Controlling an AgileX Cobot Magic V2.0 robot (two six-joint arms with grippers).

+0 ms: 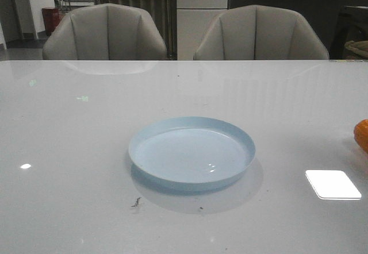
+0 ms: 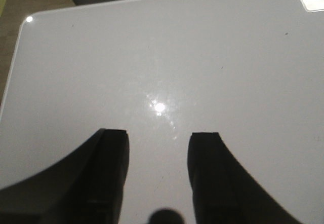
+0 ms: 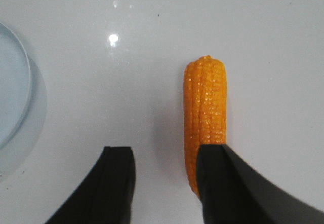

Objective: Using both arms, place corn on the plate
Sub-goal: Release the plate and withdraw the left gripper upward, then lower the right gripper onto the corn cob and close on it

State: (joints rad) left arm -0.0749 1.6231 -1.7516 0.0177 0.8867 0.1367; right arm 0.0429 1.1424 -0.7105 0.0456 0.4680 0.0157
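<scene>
Partly open, the right gripper (image 3: 164, 176) is hanging off-centre over the corn (image 3: 206, 107) lying right of the plate (image 1: 191, 153); centring first seems wise, while the left gripper (image 2: 158, 165) is idling apart.

The front view looks forward and slightly down over the tabletop (image 1: 86, 150), with the plate (image 1: 191, 153) at centre and two chairs (image 1: 104, 33) at twelve o'clock. It catches the corn (image 1: 362, 134) only at its three o'clock edge. The right wrist view looks steeply down from close by, sharing the corn (image 3: 206, 117) and the plate's rim (image 3: 25, 89). The left wrist view, from higher up, shares only bare tabletop (image 2: 167, 67).
</scene>
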